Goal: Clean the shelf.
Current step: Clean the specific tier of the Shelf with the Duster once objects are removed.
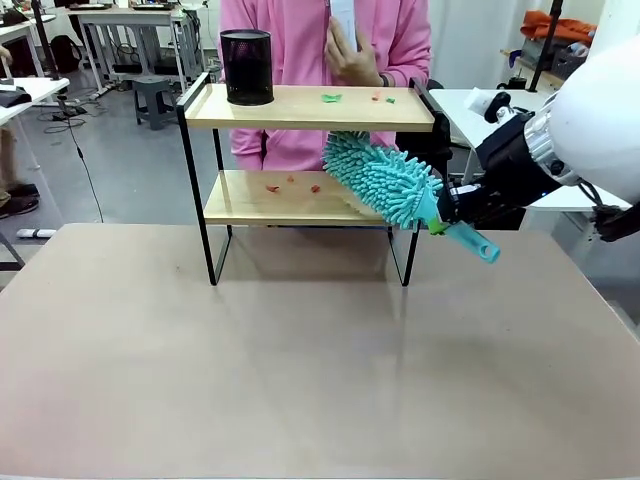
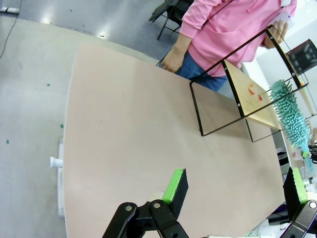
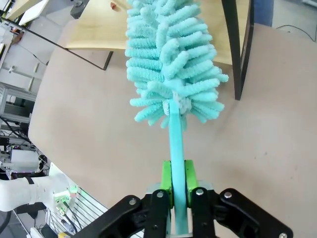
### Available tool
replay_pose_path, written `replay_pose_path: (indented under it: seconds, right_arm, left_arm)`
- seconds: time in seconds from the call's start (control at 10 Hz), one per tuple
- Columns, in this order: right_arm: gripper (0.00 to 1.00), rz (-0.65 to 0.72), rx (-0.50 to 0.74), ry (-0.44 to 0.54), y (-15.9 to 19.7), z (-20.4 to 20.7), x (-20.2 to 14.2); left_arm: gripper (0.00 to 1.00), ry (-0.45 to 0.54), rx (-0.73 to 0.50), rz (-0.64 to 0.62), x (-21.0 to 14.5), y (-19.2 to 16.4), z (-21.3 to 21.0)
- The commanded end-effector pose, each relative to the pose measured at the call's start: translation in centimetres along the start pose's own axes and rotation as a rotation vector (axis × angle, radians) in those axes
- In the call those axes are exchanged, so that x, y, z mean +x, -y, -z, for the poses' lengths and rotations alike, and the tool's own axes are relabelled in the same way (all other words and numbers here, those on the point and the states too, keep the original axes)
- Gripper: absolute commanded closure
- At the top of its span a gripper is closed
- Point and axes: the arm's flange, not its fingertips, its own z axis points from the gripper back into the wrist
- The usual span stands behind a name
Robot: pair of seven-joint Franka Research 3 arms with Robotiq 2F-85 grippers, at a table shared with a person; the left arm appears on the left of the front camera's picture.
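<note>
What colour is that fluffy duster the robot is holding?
Turquoise, head and handle alike; the duster shows best in the right wrist view.

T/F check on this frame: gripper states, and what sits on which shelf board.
1. The right gripper is shut on the duster handle. True.
2. The black mesh cup stands on the lower board of the shelf. False: it is on the top board.
3. The left gripper holds a cloth. False: it is open and empty above the table.
4. The lower board carries red scraps. True.
</note>
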Motion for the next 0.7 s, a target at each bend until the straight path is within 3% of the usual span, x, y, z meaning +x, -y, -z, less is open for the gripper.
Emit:
replay_pose_path:
  seconds: [0.0, 0.1, 0.6]
  right_arm:
    - [0.87, 0.005, 0.001, 0.005, 0.1, -0.1, 0.1]
    - [0.87, 0.063, -0.064, 0.027, 0.5, -0.3, -0.1]
    - [0.87, 0.165, -0.112, 0.104, -2.0, 4.9, 3.1]
  left_arm:
    - [0.0, 0.017, -0.017, 0.018, -0.2, 0.1, 0.1]
    - [0.0, 0.017, -0.017, 0.018, -0.2, 0.1, 0.1]
    - [0.0, 0.017, -0.017, 0.018, -0.2, 0.1, 0.1]
